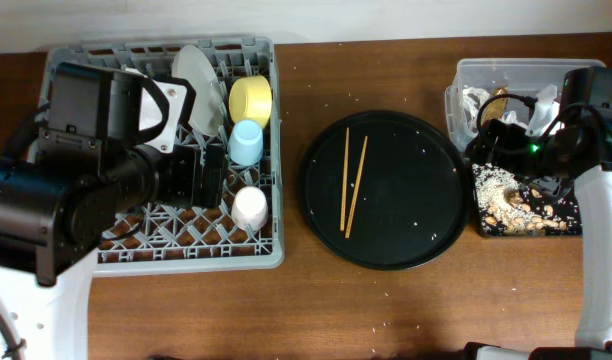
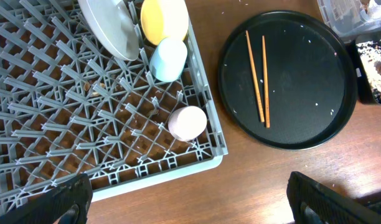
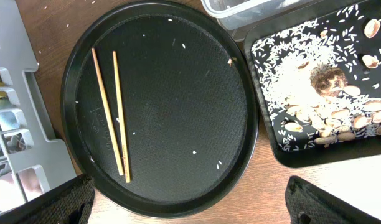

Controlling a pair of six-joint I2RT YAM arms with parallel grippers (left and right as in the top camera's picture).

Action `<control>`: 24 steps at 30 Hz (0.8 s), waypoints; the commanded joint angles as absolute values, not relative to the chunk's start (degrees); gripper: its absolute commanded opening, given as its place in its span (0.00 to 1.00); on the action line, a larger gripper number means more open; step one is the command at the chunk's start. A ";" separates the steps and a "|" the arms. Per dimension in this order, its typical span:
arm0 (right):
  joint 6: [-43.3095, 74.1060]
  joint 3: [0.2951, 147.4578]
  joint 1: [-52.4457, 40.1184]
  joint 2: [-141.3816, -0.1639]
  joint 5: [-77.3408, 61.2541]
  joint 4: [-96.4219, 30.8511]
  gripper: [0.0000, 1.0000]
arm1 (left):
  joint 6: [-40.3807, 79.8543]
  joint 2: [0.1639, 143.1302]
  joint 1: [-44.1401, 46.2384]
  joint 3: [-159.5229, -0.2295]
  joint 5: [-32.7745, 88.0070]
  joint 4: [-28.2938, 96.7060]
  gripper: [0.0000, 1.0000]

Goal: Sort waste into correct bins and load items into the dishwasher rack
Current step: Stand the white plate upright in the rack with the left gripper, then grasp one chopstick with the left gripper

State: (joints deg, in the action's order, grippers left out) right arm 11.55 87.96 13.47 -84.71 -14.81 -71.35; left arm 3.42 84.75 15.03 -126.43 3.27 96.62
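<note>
The grey dishwasher rack at the left holds a white plate on edge, a yellow bowl, a light-blue cup and a pink-white cup. Two wooden chopsticks lie on the round black tray. The clear tub holds white napkins and a brown-gold wrapper. The shallow black tray holds rice and brown scraps. My left gripper is open and empty high above the rack. My right gripper is open and empty by the round tray's right rim, chopsticks to its left.
Stray rice grains lie on the round tray and on the wooden table. My right arm hangs over the two bins at the right edge. My left arm covers the rack's left half.
</note>
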 commanded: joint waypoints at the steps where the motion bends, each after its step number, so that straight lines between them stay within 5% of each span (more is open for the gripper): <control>1: 11.38 88.29 13.54 -84.82 -14.31 -71.33 0.98 | 2.28 83.77 14.83 -126.34 1.74 95.11 0.99; 3: 11.38 88.29 13.54 -84.82 -14.31 -71.33 0.98 | -2.31 79.99 14.83 -122.83 1.78 84.79 0.99; 10: 11.38 88.29 13.54 -84.82 -14.31 -71.33 0.98 | -3.57 48.23 6.37 -70.32 4.54 42.11 0.99; 21: 11.38 88.29 13.54 -84.82 -14.31 -71.33 0.98 | -3.53 52.25 5.19 -64.53 10.46 38.02 0.99; 24: 11.38 88.29 13.54 -84.82 -14.31 -71.33 0.98 | -3.53 60.95 5.19 -64.53 30.92 33.10 0.99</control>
State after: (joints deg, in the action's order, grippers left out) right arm 11.62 87.96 13.47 -84.82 -14.81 -71.37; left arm -2.63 57.56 5.43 -64.86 15.46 35.83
